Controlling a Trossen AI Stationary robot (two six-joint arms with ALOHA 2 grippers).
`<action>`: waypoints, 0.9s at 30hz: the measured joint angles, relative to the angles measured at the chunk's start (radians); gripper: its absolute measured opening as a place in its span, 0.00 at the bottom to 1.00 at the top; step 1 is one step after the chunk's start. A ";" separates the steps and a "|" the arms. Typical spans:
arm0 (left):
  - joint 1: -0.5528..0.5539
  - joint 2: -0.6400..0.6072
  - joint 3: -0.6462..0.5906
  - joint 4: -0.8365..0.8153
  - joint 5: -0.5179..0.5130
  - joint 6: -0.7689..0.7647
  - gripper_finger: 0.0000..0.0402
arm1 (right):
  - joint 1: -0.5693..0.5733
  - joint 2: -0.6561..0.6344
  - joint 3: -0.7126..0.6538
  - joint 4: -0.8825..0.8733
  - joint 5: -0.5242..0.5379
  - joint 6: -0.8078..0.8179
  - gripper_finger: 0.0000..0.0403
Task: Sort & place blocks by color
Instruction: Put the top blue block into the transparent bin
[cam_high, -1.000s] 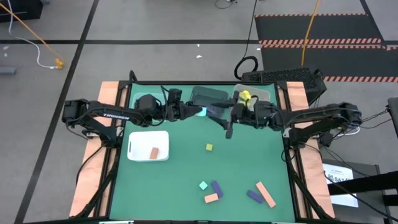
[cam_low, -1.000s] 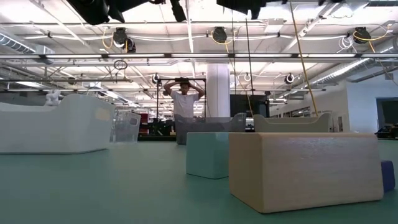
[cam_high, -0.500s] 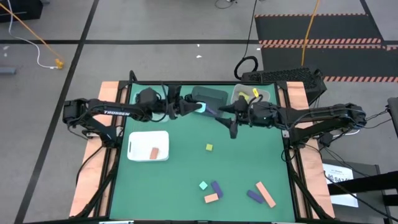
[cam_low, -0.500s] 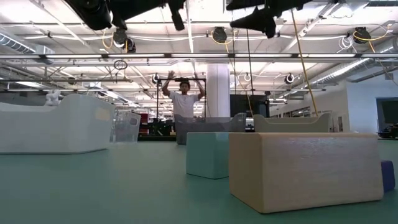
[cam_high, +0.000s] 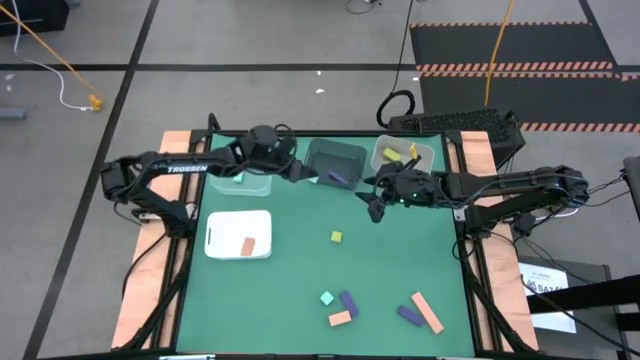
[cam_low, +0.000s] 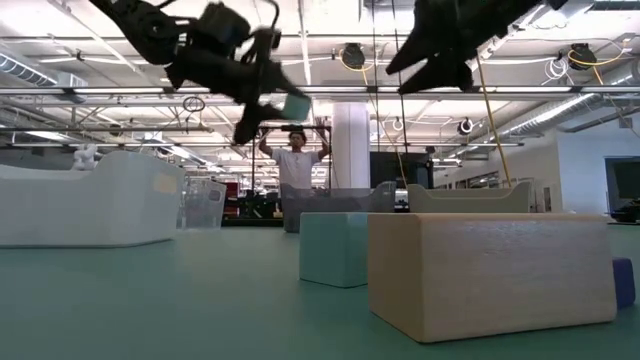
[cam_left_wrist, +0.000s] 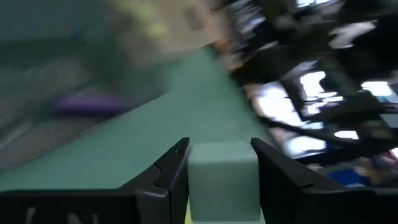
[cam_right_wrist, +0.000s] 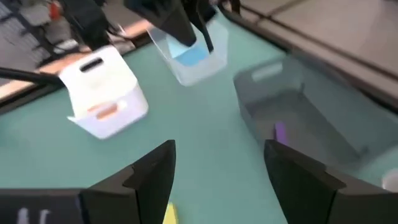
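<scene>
left gripper (cam_left_wrist: 221, 163): closed on a mint block (cam_left_wrist: 222, 180), raised beside the dark bin (cam_high: 335, 160).
right gripper (cam_right_wrist: 217, 163): partly open, empty, also beside the dark bin.
risk: a tilted release could drop the mint block into the dark bin, among purple.

Green table (cam_high: 400, 250), white tray (cam_high: 225, 238), bins (cam_high: 335, 160), scattered blocks (cam_high: 338, 237)

Mint-teal cube (cam_left_wrist: 222, 180) sitting clamped between left hand (cam_left_wrist: 219, 163) fingers, above the worktop's far side. Salmon block (cam_high: 248, 246) lying in the white tray. Small yellow-green cube (cam_high: 336, 237) resting mid-worktop. Near edge: mint cube (cam_high: 327, 298), purple bar (cam_high: 348, 303), salmon bar (cam_high: 340, 318), purple piece (cam_high: 408, 315), long salmon bar (cam_high: 428, 312) lying diagonal. Purple piece (cam_high: 337, 178) lying in the dark bin, yellow pieces (cam_high: 392, 153) in the clear bin
</scene>
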 joint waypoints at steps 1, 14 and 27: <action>0.018 0.000 0.000 -0.050 0.000 0.014 0.35 | 0.000 0.000 0.000 -0.027 0.002 0.020 0.58; 0.226 -0.158 0.001 -0.621 -0.140 0.268 0.35 | -0.006 0.000 -0.072 -0.041 0.074 0.181 0.58; 0.239 -0.193 -0.034 -0.984 -0.498 0.262 0.35 | -0.050 0.082 -0.309 0.445 0.073 0.231 0.58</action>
